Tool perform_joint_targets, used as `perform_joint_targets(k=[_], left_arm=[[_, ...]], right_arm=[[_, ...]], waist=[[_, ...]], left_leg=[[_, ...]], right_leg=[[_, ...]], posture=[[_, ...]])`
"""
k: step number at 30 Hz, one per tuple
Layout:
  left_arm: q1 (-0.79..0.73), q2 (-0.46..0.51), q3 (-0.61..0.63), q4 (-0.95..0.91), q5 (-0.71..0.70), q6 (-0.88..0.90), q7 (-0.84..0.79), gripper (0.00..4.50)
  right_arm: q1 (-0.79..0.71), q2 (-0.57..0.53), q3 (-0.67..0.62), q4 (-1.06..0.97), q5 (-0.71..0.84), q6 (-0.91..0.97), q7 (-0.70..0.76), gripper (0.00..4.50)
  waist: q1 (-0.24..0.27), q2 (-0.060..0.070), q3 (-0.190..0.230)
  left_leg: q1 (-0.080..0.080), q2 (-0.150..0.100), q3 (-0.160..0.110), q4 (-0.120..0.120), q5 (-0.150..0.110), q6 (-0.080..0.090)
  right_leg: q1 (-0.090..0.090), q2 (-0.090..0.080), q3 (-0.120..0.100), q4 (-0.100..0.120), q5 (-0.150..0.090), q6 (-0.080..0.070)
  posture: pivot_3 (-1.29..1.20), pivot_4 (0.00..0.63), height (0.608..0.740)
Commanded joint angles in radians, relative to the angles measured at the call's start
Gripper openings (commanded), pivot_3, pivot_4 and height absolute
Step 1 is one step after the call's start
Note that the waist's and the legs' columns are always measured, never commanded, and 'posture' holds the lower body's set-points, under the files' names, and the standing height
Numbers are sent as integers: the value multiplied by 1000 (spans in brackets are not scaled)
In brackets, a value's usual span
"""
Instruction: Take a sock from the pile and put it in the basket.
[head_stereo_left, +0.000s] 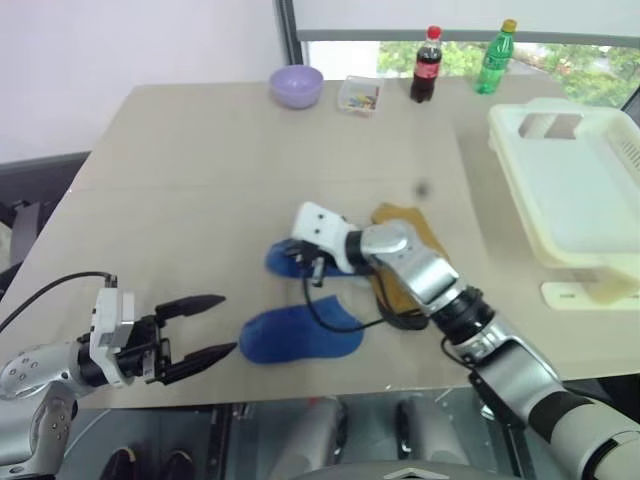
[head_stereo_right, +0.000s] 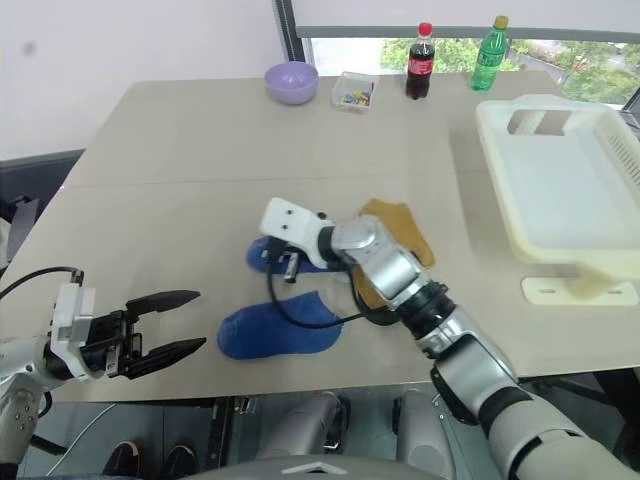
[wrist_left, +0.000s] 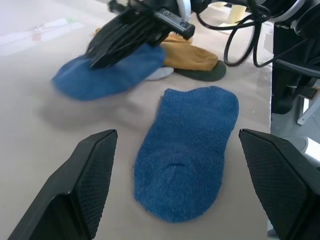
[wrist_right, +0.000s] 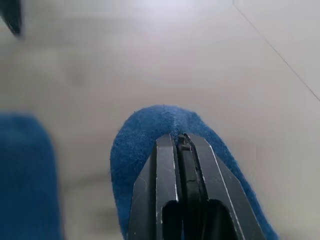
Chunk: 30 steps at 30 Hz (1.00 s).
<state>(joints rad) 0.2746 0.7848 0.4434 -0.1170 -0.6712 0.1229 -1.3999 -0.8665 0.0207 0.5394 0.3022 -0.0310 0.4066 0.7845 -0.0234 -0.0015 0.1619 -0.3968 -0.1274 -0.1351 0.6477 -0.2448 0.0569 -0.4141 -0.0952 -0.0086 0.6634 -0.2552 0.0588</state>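
Early in the task, by the look of it. Right claw (wrist_right: 180, 142) pressed together over a blue sock (head_stereo_left: 282, 258) at the pile (head_stereo_right: 385, 240) mid-worktop (head_stereo_left: 200, 180); the fabric is pinched. Left claw (head_stereo_left: 210, 325) spread wide, hovering empty just beside a second blue sock (head_stereo_left: 300, 335). Cream basket (head_stereo_left: 520, 130) well apart at the right edge, no sock inside. Still to do: carry, release.

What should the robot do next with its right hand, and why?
Probably move the right hand to the basket and release the blue sock it holds. Its fingers are pressed shut on that sock, with the fabric pinched between them, so it can carry it now. The basket sits off to the robot's right, with no sock visible in it. The left hand waits open near another blue sock.
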Motion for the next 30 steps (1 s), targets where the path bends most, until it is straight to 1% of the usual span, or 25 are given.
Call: perform_joint_targets(k=[1, 4, 5, 7, 9, 10, 12, 15, 17, 19, 21, 24, 30], left_arm=[[7, 3, 35, -27, -15, -7, 4, 4186], [12, 0, 36, -37, -16, -5, 10, 4186], [13, 0, 38, -39, -17, -5, 11, 4186], [16, -2, 41, -44, -19, -4, 15, 4186], [18, -7, 46, -46, -24, -2, 22, 4186], [15, -10, 47, -45, -28, 2, 28, 4186], [-5, -18, 46, -40, -33, 18, 60, 4186], [-44, -30, 47, -34, -33, 46, 134, 4186], [-75, -8, 36, -31, -57, 178, 229, 4186], [-100, 4, 33, -30, -59, 228, 263, 4186], [-133, 7, 33, -1, -32, 212, 271, 4186], [-188, 15, 39, 65, -9, 206, 287, 4186], [-265, 54, 30, 199, 41, 220, 305, 4186]], right_arm=[[-78, 88, -8, 78, -19, -44, -52, 90], [-128, 144, -32, 170, -36, -76, -98, 913], [-135, 152, -42, 185, -35, -90, -111, 1296], [-137, 164, -79, 185, -11, -95, -130, 2065], [-119, 138, -88, 121, 11, -62, -92, 2784], [-104, 116, -92, 75, 21, -37, -71, 2784], [-52, 64, -114, -60, 51, 70, -44, 2784], [4, 0, -127, -203, 60, 258, -55, 2784], [50, -57, -128, -308, 89, 430, -43, 2784], [92, -95, -124, -374, 124, 546, -28, 2784], [117, -105, -114, -380, 134, 589, -46, 2784], [127, -99, -101, -337, 132, 603, -79, 2784], [100, -28, -154, -253, 175, 625, -118, 2784]], waist=[[-4, 0, 0], [-4, 2, 1], [-4, 2, 1], [-7, 2, 1], [-13, 2, 1], [-16, 2, 1], [-16, 1, 1], [-13, -2, -1], [-12, -3, -2], [-12, -3, -2], [-17, -3, -2], [-21, -2, -1], [-19, -2, -2]], left_leg=[[0, 0, 0, 0, 0, 0], [0, 2, 0, 0, 1, -2], [0, 3, 0, 0, 1, -3], [1, 3, 0, 0, 2, -4], [1, 4, 0, 0, 2, -5], [1, 5, 0, 0, 2, -5], [1, 7, 0, -1, 2, -6], [1, 9, -1, -1, 2, -8], [1, 9, 0, -1, 2, -8], [1, 9, 0, -1, 2, -8], [1, 9, 0, -1, 2, -8], [1, 11, 2, -2, 2, -9], [1, 12, 3, -3, 3, -9]], right_leg=[[0, 2, 0, 0, 0, 0], [0, 6, 0, 0, 2, -3], [0, 6, 0, 0, 2, -3], [0, 7, 0, 0, 3, -4], [0, 8, 1, 0, 3, -6], [0, 8, 1, 0, 4, -6], [-1, 8, 1, 0, 4, -7], [-2, 8, 0, 0, 4, -7], [-2, 8, 1, 0, 4, -7], [-2, 8, 0, 1, 5, -8], [-2, 8, 1, 1, 5, -8], [-5, 9, 3, 2, 5, -8], [-5, 9, 4, 1, 5, -9]], posture=[[0, 150, 740], [0, 150, 740], [0, 150, 740], [0, 150, 740], [0, 150, 740], [0, 150, 740], [0, 150, 740], [0, 150, 740], [0, 150, 740], [0, 150, 740], [0, 150, 740], [0, 150, 740], [0, 150, 740]])
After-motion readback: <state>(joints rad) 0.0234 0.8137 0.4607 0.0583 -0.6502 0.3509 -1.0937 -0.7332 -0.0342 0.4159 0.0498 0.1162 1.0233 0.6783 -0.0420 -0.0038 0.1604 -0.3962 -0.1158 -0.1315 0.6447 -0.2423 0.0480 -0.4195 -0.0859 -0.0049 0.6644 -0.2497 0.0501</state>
